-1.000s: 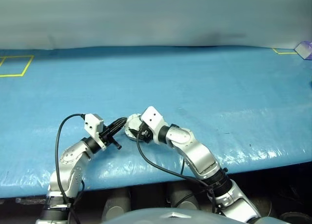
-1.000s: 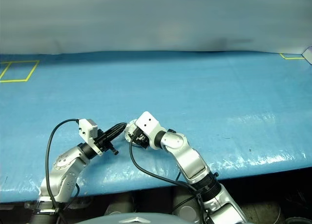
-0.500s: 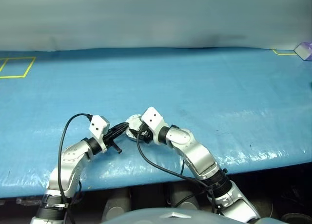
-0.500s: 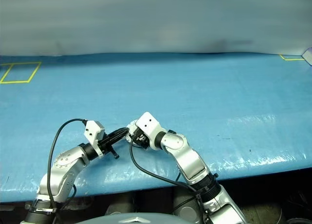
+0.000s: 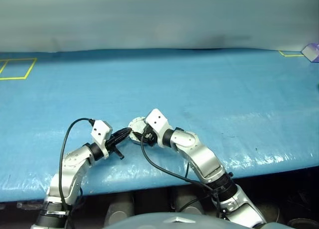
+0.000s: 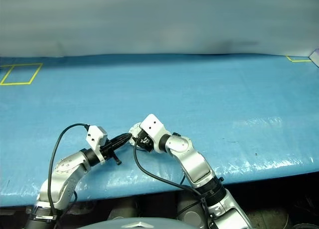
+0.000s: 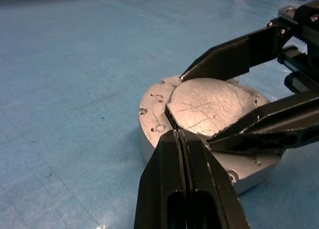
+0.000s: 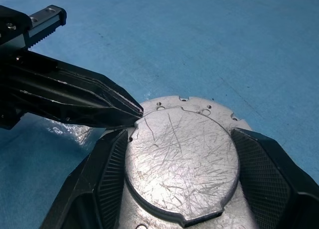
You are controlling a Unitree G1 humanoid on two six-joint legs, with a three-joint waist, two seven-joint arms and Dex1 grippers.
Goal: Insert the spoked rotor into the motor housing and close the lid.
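The motor housing [image 7: 149, 141] is a squat grey puck on the blue table, seen near the front middle in the head views [image 5: 134, 124]. The lid [image 8: 182, 159] lies on top of it, smooth face with the scratched raised circle upward. My right gripper [image 8: 179, 134] is shut on the lid, one finger [image 8: 107, 174] against each side of the raised circle. My left gripper [image 7: 177, 131] is shut, empty, and its tips touch the edge of that circle beside the right finger. The spoked rotor is hidden.
A blue sheet [image 5: 209, 89] covers the whole table, whose front edge runs beneath my forearms. A yellow tape square [image 5: 15, 68] marks the far left, a yellow corner [image 5: 289, 53] and a small purple object [image 5: 311, 51] the far right.
My left gripper has tipped and its shut tips have sunk a little onto the lid's edge. The right gripper and the lid have stayed where they were.
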